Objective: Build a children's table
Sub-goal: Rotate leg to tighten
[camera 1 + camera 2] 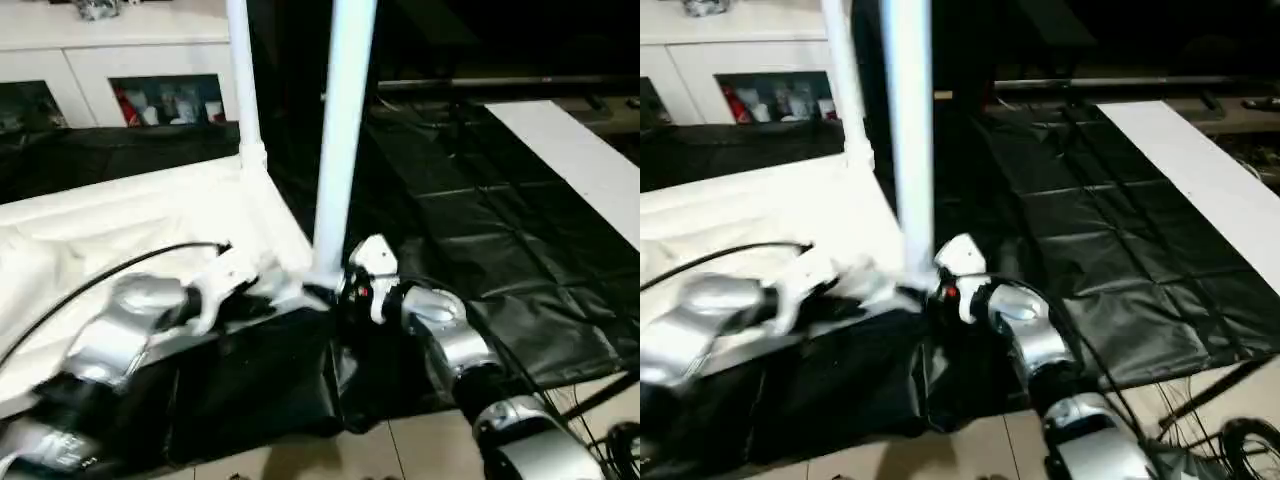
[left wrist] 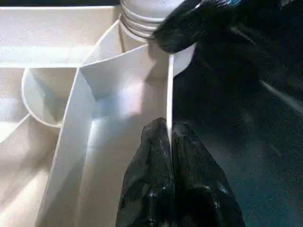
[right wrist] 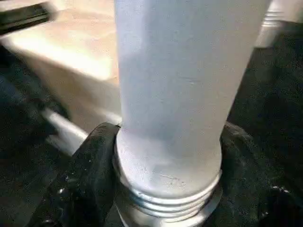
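Note:
The children's table top (image 1: 150, 215) lies upside down on the black sheet, all white, its rim up. Two white legs stand upright in its right-hand corner sockets: a near leg (image 1: 340, 130) and a far leg (image 1: 242, 80). My left gripper (image 2: 169, 137) is shut on the thin rim wall of the top, just beside the near corner socket. My right gripper (image 3: 165, 156) is closed around the near leg just above its ribbed end (image 3: 165, 203), one black finger (image 3: 90, 175) on each side. In the head view it sits at the leg's base (image 1: 335, 285).
The black-sheeted table (image 1: 480, 230) stretches to the right, with a white board (image 1: 580, 160) on its far right. A white glass-door cabinet (image 1: 120, 60) stands behind. A black cable (image 1: 100, 280) arcs over my left forearm. Tiled floor (image 1: 400, 450) shows at the near edge.

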You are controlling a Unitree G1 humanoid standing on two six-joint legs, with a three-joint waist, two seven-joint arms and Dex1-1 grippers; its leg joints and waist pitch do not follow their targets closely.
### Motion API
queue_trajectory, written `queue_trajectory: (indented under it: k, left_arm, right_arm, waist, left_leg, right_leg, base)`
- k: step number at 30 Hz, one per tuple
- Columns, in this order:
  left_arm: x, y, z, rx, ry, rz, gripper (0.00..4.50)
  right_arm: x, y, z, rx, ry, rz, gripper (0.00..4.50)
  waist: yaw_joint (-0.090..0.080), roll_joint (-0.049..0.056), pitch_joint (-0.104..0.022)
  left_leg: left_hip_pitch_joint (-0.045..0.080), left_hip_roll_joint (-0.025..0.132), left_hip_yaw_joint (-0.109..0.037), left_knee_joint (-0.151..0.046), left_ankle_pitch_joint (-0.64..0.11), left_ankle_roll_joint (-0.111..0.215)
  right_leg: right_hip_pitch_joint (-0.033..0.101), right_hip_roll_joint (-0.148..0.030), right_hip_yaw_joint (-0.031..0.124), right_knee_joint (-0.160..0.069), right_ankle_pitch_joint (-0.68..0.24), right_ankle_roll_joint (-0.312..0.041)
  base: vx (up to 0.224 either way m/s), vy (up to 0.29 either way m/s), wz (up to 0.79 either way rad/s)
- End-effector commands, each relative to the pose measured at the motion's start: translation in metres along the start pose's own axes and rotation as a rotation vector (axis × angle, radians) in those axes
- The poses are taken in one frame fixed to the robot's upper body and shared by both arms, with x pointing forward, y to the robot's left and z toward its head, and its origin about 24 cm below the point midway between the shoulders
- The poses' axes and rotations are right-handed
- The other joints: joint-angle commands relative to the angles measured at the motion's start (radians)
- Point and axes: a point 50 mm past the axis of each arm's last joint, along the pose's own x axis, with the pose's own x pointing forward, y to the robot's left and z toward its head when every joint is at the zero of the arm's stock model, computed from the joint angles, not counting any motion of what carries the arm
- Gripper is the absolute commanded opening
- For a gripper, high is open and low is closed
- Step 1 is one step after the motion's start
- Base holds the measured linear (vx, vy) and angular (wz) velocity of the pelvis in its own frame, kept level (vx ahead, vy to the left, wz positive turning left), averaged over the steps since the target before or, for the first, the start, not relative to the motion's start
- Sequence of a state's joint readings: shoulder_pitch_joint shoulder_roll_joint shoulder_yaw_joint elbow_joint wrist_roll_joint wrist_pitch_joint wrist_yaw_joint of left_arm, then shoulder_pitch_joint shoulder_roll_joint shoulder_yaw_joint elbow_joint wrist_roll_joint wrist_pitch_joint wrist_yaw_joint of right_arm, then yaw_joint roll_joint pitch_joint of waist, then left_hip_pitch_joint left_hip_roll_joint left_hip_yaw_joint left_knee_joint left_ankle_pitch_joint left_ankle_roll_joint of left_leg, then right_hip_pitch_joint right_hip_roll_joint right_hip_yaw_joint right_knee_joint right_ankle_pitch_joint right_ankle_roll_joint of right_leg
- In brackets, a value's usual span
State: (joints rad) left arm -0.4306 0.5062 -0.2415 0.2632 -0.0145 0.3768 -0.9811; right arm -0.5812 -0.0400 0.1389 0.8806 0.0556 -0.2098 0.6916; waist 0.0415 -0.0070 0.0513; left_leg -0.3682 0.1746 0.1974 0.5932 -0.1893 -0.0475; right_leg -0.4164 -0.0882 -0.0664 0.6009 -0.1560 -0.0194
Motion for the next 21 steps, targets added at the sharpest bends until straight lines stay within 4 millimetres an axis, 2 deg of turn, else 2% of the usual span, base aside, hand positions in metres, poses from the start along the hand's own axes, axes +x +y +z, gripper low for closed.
queue_trajectory:
  k: [1,3,4,6,8,11,12,13,14,15,18,19,21]
  left_arm:
    - [0.014,0.008,0.001,-0.055,0.032,0.155,0.00]
    - [0.020,0.009,0.004,-0.069,0.025,0.187,0.00]
    - [0.030,0.007,0.008,-0.080,0.020,0.221,0.00]
    - [0.036,0.007,0.010,-0.093,0.012,0.243,0.00]
    - [0.050,0.005,0.012,-0.115,-0.002,0.288,0.00]
    - [0.060,0.003,0.014,-0.129,-0.011,0.305,0.00]
    - [0.062,0.002,0.015,-0.133,-0.013,0.304,0.00]
    - [0.066,0.000,0.017,-0.134,-0.015,0.299,0.00]
    - [0.066,0.000,0.017,-0.134,-0.015,0.299,0.00]
    - [0.067,0.000,0.018,-0.133,-0.015,0.300,0.00]
    - [0.065,0.000,0.018,-0.128,-0.015,0.277,0.00]
    - [0.063,-0.001,0.016,-0.127,-0.011,0.258,0.00]
    - [0.061,-0.003,0.011,-0.128,-0.001,0.216,0.00]
  right_arm:
    - [0.021,0.011,0.019,0.031,-0.093,-0.056,2.70]
    - [0.026,0.012,0.020,0.062,-0.096,-0.114,2.69]
    - [0.032,0.012,0.021,0.109,-0.103,-0.193,2.69]
    - [0.034,0.012,0.021,0.125,-0.089,-0.239,2.69]
    - [0.039,0.010,0.017,0.165,-0.045,-0.348,2.69]
    - [0.041,0.010,0.014,0.181,-0.024,-0.398,2.69]
    - [0.041,0.010,0.014,0.182,-0.022,-0.406,2.69]
    - [0.043,0.012,0.016,0.217,-0.041,-0.378,2.69]
    - [0.043,0.012,0.016,0.218,-0.042,-0.377,3.04]
    - [0.044,0.013,0.017,0.238,-0.054,-0.364,3.04]
    - [0.043,0.011,0.020,0.222,-0.076,-0.366,3.48]
    - [0.043,0.010,0.021,0.203,-0.077,-0.366,3.58]
    - [0.040,0.007,0.023,0.156,-0.082,-0.369,3.67]
  waist:
    - [-0.001,0.006,-0.062]
    - [0.001,0.006,-0.063]
    - [0.002,0.005,-0.063]
    - [0.000,0.002,-0.065]
    - [0.001,0.003,-0.066]
    - [0.003,-0.002,-0.068]
    - [0.006,0.000,-0.068]
    - [0.007,-0.007,-0.068]
    - [0.009,-0.005,-0.067]
    - [0.009,-0.005,-0.067]
    - [0.011,-0.005,-0.066]
    - [0.006,-0.001,-0.063]
    - [-0.004,0.001,-0.063]
  left_leg:
    - [0.015,0.053,-0.025,-0.076,-0.251,0.007]
    - [0.022,0.052,-0.026,-0.076,-0.259,-0.003]
    - [0.017,0.051,-0.026,-0.075,-0.255,-0.004]
    - [0.014,0.052,-0.027,-0.077,-0.252,-0.002]
    - [0.016,0.049,-0.025,-0.074,-0.235,0.003]
    - [0.011,0.047,-0.023,-0.072,-0.217,0.014]
    - [0.016,0.048,-0.022,-0.072,-0.222,0.016]
    - [0.012,0.048,-0.022,-0.072,-0.219,0.022]
    - [0.012,0.048,-0.022,-0.071,-0.221,0.026]
    - [0.012,0.049,-0.023,-0.073,-0.227,0.030]
    - [0.012,0.051,-0.024,-0.074,-0.238,0.032]
    - [0.011,0.050,-0.027,-0.077,-0.260,0.023]
    - [0.004,0.050,-0.031,-0.080,-0.267,0.016]
  right_leg:
    - [0.046,-0.059,0.051,-0.071,-0.319,-0.206]
    - [0.042,-0.059,0.050,-0.074,-0.332,-0.202]
    - [0.044,-0.061,0.049,-0.075,-0.339,-0.197]
    - [0.047,-0.060,0.048,-0.074,-0.333,-0.189]
    - [0.044,-0.059,0.048,-0.073,-0.308,-0.190]
    - [0.047,-0.059,0.047,-0.072,-0.279,-0.187]
    - [0.045,-0.059,0.046,-0.072,-0.280,-0.185]
    - [0.049,-0.061,0.046,-0.071,-0.282,-0.181]
    - [0.047,-0.061,0.046,-0.073,-0.287,-0.179]
    - [0.048,-0.062,0.046,-0.074,-0.302,-0.174]
    - [0.047,-0.065,0.046,-0.076,-0.325,-0.167]
    - [0.046,-0.063,0.044,-0.078,-0.354,-0.160]
    - [0.050,-0.063,0.042,-0.077,-0.357,-0.159]
  base:
    - [0.000,0.000,0.00]
    - [0.000,0.000,0.00]
    - [0.000,0.000,0.00]
    - [0.000,0.000,0.00]
    - [0.000,0.000,0.00]
    - [0.000,0.000,0.00]
    - [0.000,0.000,0.00]
    - [0.000,0.000,0.00]
    - [0.000,0.000,0.00]
    - [0.000,0.000,0.00]
    - [0.000,0.000,0.00]
    - [0.000,0.000,0.00]
    - [0.000,0.000,0.00]
